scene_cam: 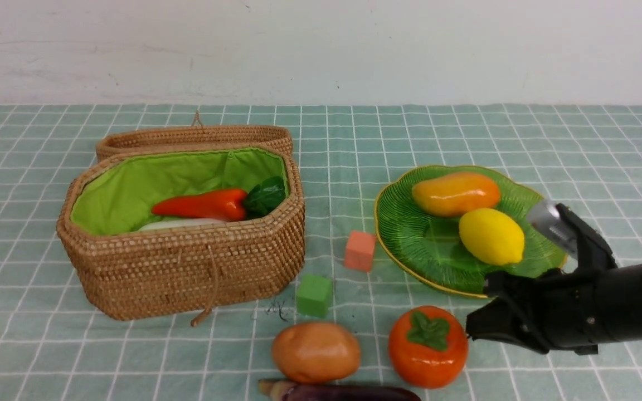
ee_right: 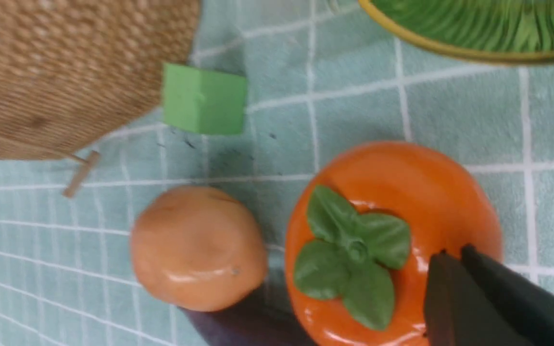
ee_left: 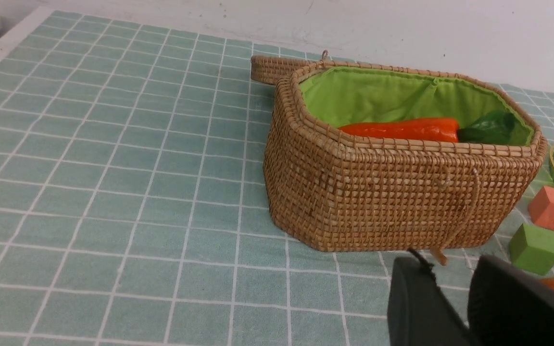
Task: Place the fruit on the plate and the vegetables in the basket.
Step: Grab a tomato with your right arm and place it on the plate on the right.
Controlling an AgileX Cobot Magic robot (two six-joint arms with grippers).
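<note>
The persimmon [scene_cam: 428, 346] step is in hand: it sits on the cloth beside the potato [scene_cam: 315, 352], near the plate [scene_cam: 410, 223], where mango [scene_cam: 456, 193] and lemon [scene_cam: 491, 236] are laid. The right gripper [scene_cam: 472, 329] is pressed together, empty, at its side. Spreading is judged necessary before any grasp.

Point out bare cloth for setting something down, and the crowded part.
Bare: the wide cloth left of the basket, and the strip behind the plate. Crowded: in front, between basket and plate, with green cube, orange cube, potato, persimmon, eggplant.
</note>
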